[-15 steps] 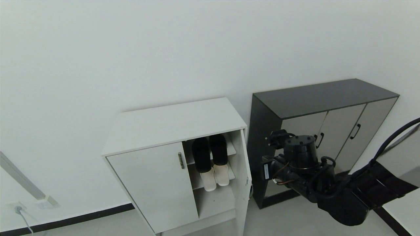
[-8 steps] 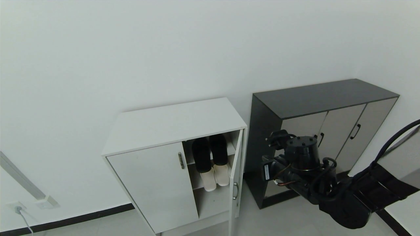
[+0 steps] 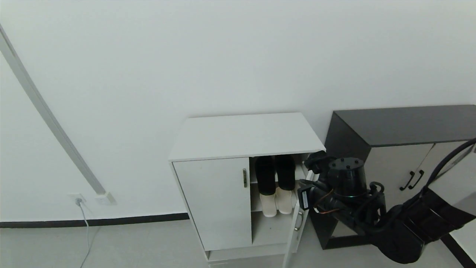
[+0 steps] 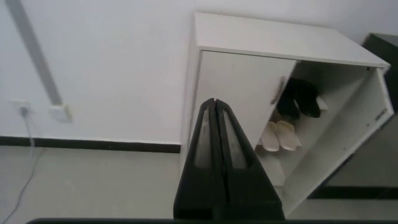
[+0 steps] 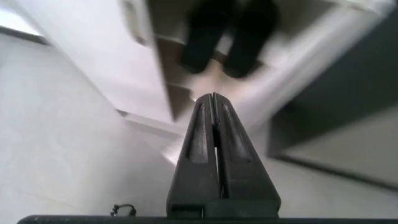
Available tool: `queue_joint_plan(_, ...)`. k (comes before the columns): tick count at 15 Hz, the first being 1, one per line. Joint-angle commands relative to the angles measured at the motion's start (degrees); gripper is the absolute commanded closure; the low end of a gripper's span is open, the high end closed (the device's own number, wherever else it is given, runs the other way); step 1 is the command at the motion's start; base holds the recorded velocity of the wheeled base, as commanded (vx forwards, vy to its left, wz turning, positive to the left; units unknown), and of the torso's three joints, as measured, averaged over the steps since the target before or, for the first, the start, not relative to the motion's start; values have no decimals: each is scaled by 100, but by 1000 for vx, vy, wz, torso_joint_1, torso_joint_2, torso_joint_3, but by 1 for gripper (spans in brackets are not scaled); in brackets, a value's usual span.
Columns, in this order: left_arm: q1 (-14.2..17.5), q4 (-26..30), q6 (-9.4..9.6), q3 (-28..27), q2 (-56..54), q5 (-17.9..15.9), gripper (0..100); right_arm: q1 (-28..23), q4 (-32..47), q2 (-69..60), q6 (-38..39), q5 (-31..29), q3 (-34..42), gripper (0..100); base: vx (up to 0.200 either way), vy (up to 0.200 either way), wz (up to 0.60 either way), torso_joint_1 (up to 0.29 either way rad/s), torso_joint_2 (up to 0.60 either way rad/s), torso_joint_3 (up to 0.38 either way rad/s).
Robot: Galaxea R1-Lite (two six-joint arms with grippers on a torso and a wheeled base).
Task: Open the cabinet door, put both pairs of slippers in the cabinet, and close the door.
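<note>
The white cabinet (image 3: 245, 136) has its left door shut and its right door (image 3: 295, 238) standing partly open, handle outward. Inside, a black pair of slippers (image 3: 276, 174) rests on the upper shelf. A white pair of slippers (image 3: 276, 203) sits on the shelf below it. My right arm (image 3: 344, 182) hangs just right of the open door, level with the upper shelf. The right gripper (image 5: 213, 98) is shut on nothing and points at the black slippers (image 5: 227, 34). My left gripper (image 4: 215, 102) is shut and empty, held in front of the cabinet's left door (image 4: 233, 99).
A dark cabinet (image 3: 401, 124) with grey doors stands right of the white one, a narrow gap between them. A wall socket with a cable (image 3: 80, 203) sits low on the wall at the left. Bare grey floor (image 3: 111, 245) lies in front.
The right door has swung from wide open to partly open. The head camera has turned left, shifting the whole picture to the right.
</note>
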Motion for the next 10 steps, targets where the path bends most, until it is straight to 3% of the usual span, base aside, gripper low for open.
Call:
queue_joint_plan(1,-2,-2,-1,2,2,1,100,-158,-136,-54,-66,39,184,100,0,0,0,0,0,0)
queue_joint_plan(6,-2,-2,8,2,2,1,100,-369,-268,-924,-242,232,1107,100,0,0,0,0,0,0)
queue_joint_plan(10,-2,-2,8,-7,2,-8,100,-387,-303,-995,-268,241,1889,100,200,0,0,-4,-2,6)
